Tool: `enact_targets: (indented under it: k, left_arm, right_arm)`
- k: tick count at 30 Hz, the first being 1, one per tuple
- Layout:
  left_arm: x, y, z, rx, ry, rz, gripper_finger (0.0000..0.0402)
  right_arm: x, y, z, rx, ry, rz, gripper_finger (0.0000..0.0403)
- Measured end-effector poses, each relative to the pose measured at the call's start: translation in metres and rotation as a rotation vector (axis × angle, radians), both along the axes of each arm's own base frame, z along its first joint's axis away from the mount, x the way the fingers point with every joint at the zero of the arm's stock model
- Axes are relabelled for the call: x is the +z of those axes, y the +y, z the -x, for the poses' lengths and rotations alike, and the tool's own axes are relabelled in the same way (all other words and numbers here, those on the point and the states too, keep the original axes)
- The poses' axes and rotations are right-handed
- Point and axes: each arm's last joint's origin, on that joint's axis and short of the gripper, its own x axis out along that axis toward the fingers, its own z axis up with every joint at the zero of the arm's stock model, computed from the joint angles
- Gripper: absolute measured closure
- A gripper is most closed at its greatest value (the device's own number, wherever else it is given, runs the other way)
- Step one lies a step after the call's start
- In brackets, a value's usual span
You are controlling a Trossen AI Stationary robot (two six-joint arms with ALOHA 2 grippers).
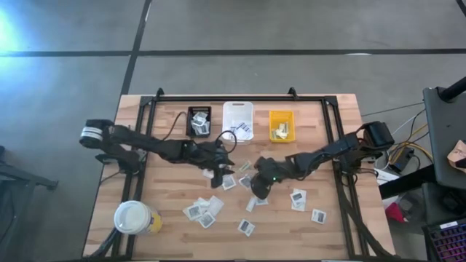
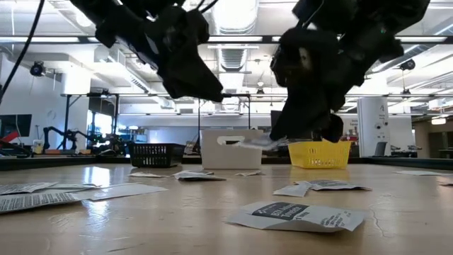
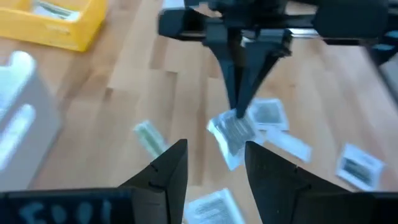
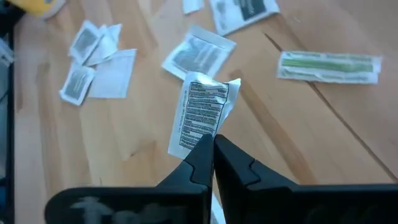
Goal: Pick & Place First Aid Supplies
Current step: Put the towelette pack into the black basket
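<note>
Small flat first aid packets (image 1: 211,211) lie scattered on the wooden table, most of them toward its near side. My right gripper (image 1: 257,191) is shut on one white printed packet (image 4: 202,109), seen hanging off the table in the low view (image 2: 256,142) and in the left wrist view (image 3: 231,134). My left gripper (image 3: 214,168) stands open with nothing between its fingers, just left of the right one (image 1: 222,171) and facing the held packet. A pale green strip (image 4: 328,66) lies flat on the wood nearby. My right gripper pinches one end of the white printed packet (image 4: 200,140) between its two fingertips. The fingers slant down from the table's right side. The packet is lifted clear of the table, a little crumpled, and its free end sticks out beyond the fingertips.
Three small bins stand in a row at the far side: black (image 1: 199,120), white (image 1: 238,118) and yellow (image 1: 282,125), each with packets inside. A large white-lidded cup (image 1: 135,217) stands at the near left corner. A black frame (image 1: 226,97) runs round the table.
</note>
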Motion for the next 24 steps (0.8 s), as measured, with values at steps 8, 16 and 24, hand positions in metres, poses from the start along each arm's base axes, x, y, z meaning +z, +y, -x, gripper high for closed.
enact_targets:
  k: [8,16,24]
  left_arm:
    - [-0.011,-0.008,0.013,-0.105,-0.160,0.189,0.0250]
    - [-0.018,-0.008,0.022,-0.104,-0.272,0.320,0.0250]
    - [-0.019,-0.010,0.022,-0.096,-0.262,0.355,0.0250]
  right_arm:
    - [0.010,0.018,0.003,0.093,-0.079,0.131,0.0394]
    - [0.016,0.029,0.001,0.170,-0.175,0.263,0.0394]
    - [0.027,0.038,-0.002,0.214,-0.251,0.507,0.0394]
